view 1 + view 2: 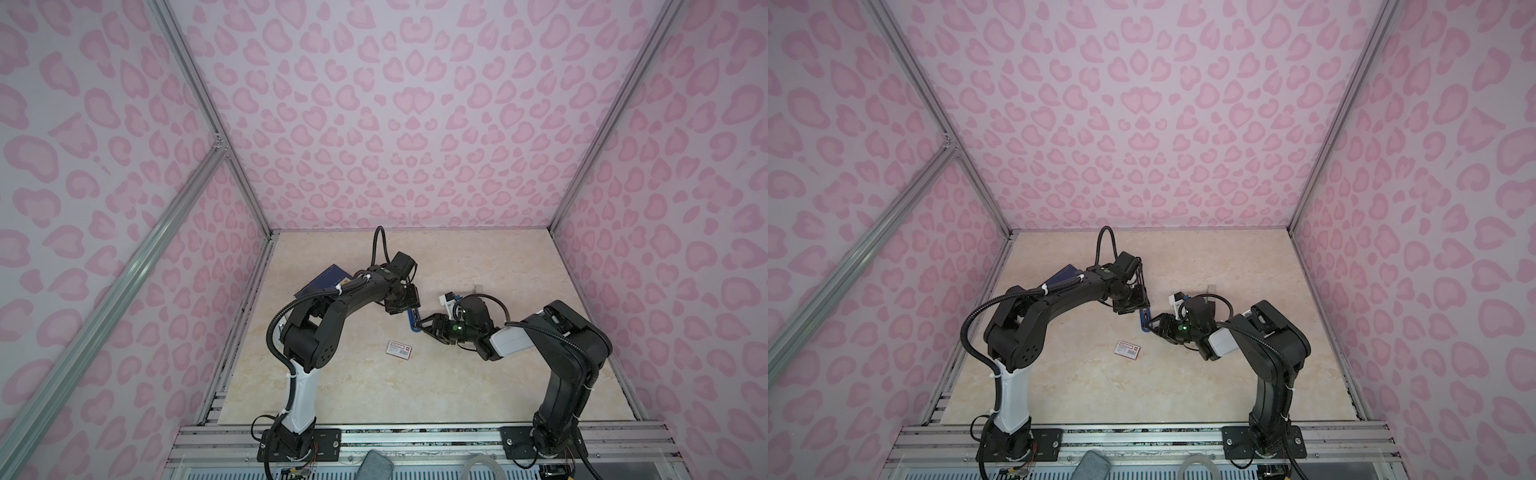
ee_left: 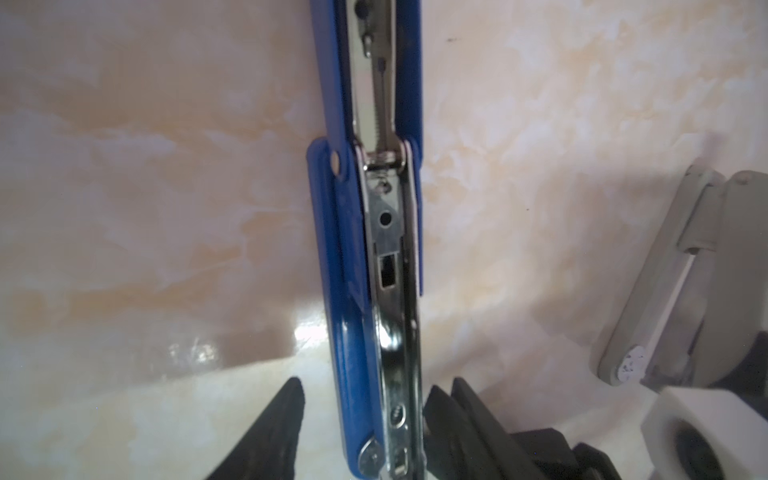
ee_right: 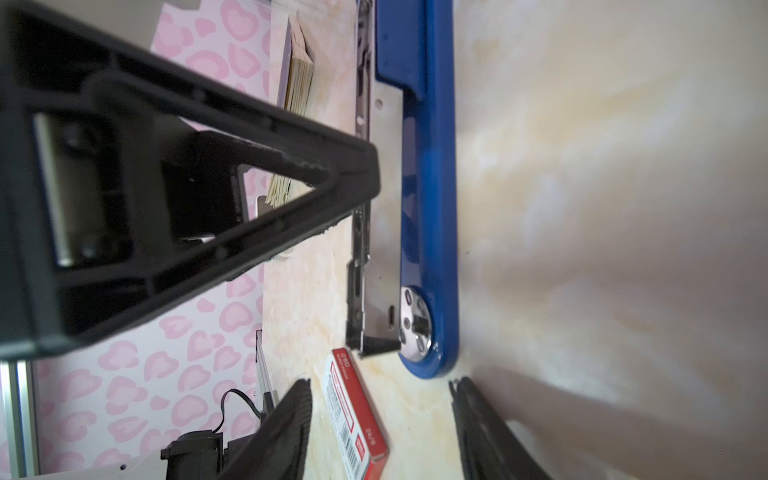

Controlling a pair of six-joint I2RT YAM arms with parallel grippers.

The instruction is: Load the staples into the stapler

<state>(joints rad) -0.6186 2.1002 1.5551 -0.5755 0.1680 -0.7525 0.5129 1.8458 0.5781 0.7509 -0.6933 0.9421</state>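
Observation:
The blue stapler (image 2: 353, 257) lies mid-table (image 1: 412, 323), its cover swung back past the hinge and its metal magazine (image 2: 390, 249) bare. My left gripper (image 2: 365, 386) is open astride its near end. One finger (image 2: 449, 419) rests against the metal side, while the other finger (image 2: 274, 432) stands clear of the blue side. My right gripper (image 3: 380, 384) is open and holds nothing, just short of the stapler's anvil end (image 3: 415, 324). The staples' white sleeve with red label (image 1: 399, 349) (image 3: 357, 415) lies flat nearby. The strips themselves do not show.
A dark blue booklet (image 1: 326, 282) lies at the back left, partly under my left arm. A grey stapler lies behind my right wrist. The patterned walls close in the marble-look table (image 1: 519, 374) on three sides.

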